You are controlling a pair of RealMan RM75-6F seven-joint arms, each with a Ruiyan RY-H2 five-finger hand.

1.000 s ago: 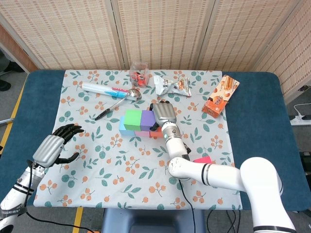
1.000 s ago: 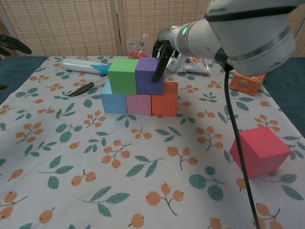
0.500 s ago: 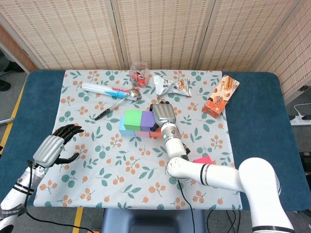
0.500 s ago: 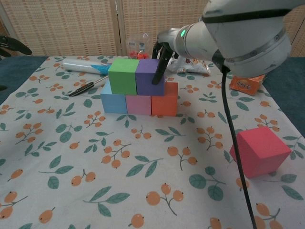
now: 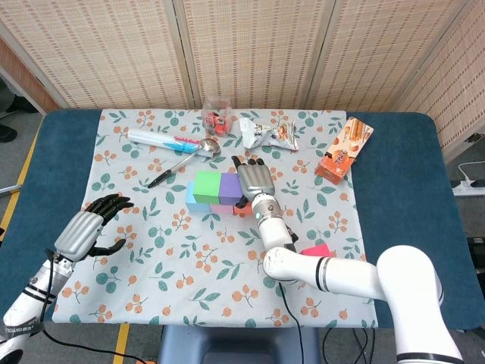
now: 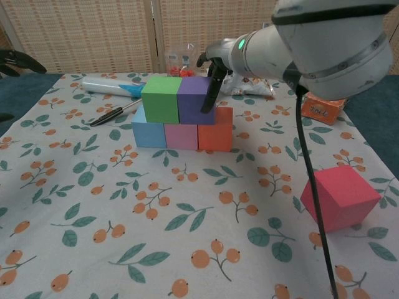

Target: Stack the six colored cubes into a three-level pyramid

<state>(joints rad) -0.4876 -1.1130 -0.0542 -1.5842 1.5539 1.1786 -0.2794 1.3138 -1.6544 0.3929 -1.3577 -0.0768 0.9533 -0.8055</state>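
We have five cubes stacked mid-cloth: blue cube (image 6: 148,134), pink cube (image 6: 181,136), orange cube (image 6: 216,129) in a row, green cube (image 6: 161,99) and purple cube (image 6: 194,99) on top. Red cube (image 6: 340,197) sits apart, near right. Our right hand (image 6: 212,68), fingers apart, has one fingertip against the purple cube's right side. Our left hand (image 5: 85,232) hovers spread, holding nothing, over the tablecloth's (image 6: 93,205) left edge.
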